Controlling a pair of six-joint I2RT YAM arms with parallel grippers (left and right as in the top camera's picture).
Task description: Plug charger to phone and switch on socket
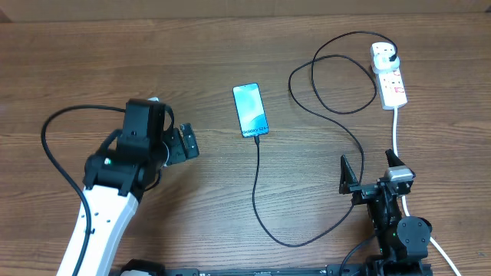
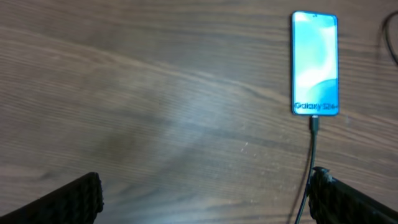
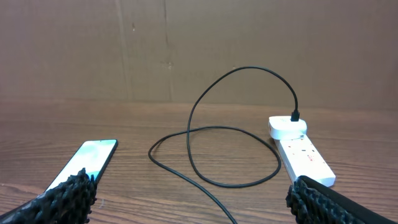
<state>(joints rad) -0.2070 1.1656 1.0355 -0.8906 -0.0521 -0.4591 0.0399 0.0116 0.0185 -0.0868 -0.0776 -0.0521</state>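
Two grippers, both with fingers spread wide and nothing between them. The left gripper point(image 1: 187, 143) is over bare wood to the left of the phone point(image 1: 251, 110). The right gripper point(image 1: 370, 169) sits near the front edge of the table point(image 1: 115, 61), on the near side of the socket point(image 1: 389, 77) and well apart from it.

The phone lies flat and face up near the middle of the table, its screen lit in a blue-teal gradient. Along the bottom of the screen the left wrist view reads "Galaxy S24+" — the only writing that can be made out.

The charger point(image 1: 257, 192) is a thin black cable. Its small connector point(image 2: 314, 124) sits in the phone's bottom edge. The lead runs toward the front of the table, bends round to the right, climbs back and makes loose loops beside the socket. Its other end stands plugged into the socket's far end.

The socket is a small white strip at the far right of the table, with red markings on its top face — too small to read. Whether its switch is on cannot be told. A thick white cord point(image 1: 396, 126) leaves its near end and runs toward the right arm.
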